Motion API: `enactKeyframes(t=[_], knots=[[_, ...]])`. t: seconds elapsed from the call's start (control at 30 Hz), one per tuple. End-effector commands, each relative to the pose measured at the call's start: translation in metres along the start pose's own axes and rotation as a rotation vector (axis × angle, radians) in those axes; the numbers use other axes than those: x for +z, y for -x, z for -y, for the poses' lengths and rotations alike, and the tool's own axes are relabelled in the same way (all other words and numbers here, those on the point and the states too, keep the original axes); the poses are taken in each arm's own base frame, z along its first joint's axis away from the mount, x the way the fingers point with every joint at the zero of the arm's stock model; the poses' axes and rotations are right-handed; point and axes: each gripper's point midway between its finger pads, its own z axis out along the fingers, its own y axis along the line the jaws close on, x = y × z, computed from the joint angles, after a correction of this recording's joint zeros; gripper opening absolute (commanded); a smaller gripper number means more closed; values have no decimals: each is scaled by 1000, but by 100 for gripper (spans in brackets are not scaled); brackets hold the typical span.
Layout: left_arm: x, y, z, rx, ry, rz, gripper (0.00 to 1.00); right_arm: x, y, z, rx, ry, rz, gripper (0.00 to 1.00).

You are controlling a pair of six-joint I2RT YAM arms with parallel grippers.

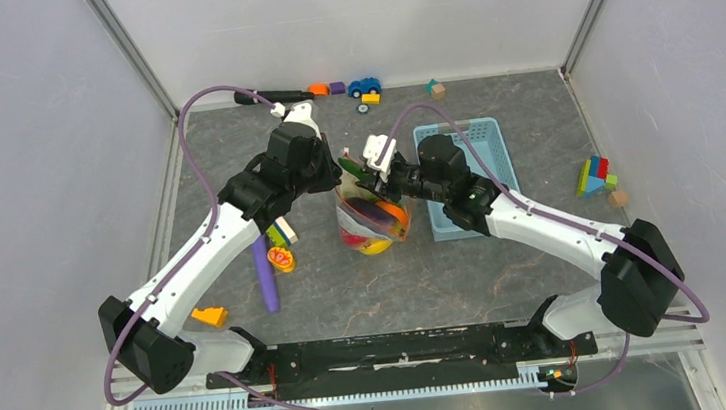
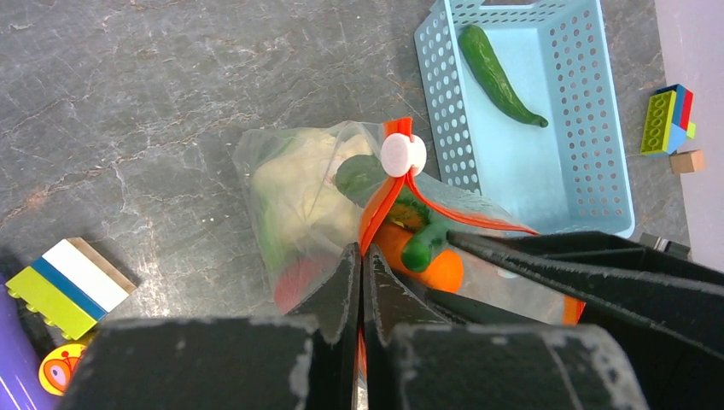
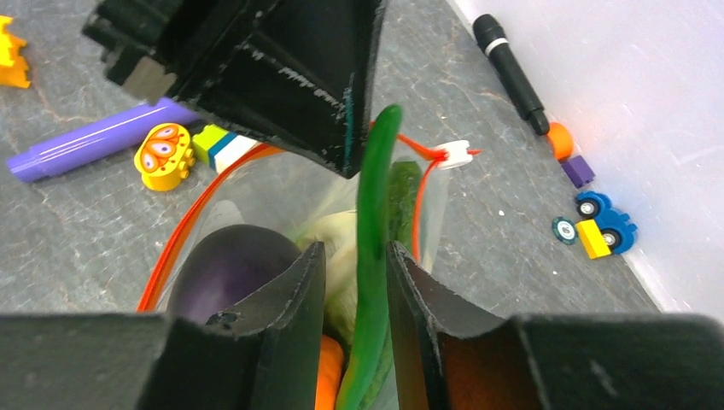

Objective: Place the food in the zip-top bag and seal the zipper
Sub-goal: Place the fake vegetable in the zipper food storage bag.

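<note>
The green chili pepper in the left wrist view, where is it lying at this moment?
The green chili pepper lies alone inside the light blue basket, near its far left wall, just right of the zip-top bag.

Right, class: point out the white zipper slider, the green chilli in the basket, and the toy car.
white zipper slider (image 2: pixel 403 155), left wrist view, centre of its round face.
green chilli (image 2: pixel 493 73), left wrist view, mid-body.
toy car (image 3: pixel 608 227), right wrist view, blue body.
</note>
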Motion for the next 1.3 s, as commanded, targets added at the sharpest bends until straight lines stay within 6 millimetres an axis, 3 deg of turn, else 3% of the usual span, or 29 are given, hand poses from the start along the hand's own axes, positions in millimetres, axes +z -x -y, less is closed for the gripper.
enactKeyframes(t=[0.0,0.4,0.63,0.73,0.93,1.13,1.27], knots=[[-7,22,16,-8,-68,69,2,4,26,22,4,-99,73,38],[-10,22,24,-9,-117,66,2,23,17,17,14,-71,46,34],[-9,23,25,-10,-122,71,2,23,7,11,23,-56,7,1],[-10,26,21,-21,-97,87,2,20,-6,8,11,-36,-66,0],[-13,37,8,-40,-23,134,2,14,-55,-7,29,30,-291,0],[-16,49,18,-37,-62,167,2,16,-72,-4,58,19,-391,0],[-20,49,29,-14,-130,169,2,23,-76,9,106,-51,-438,0]])
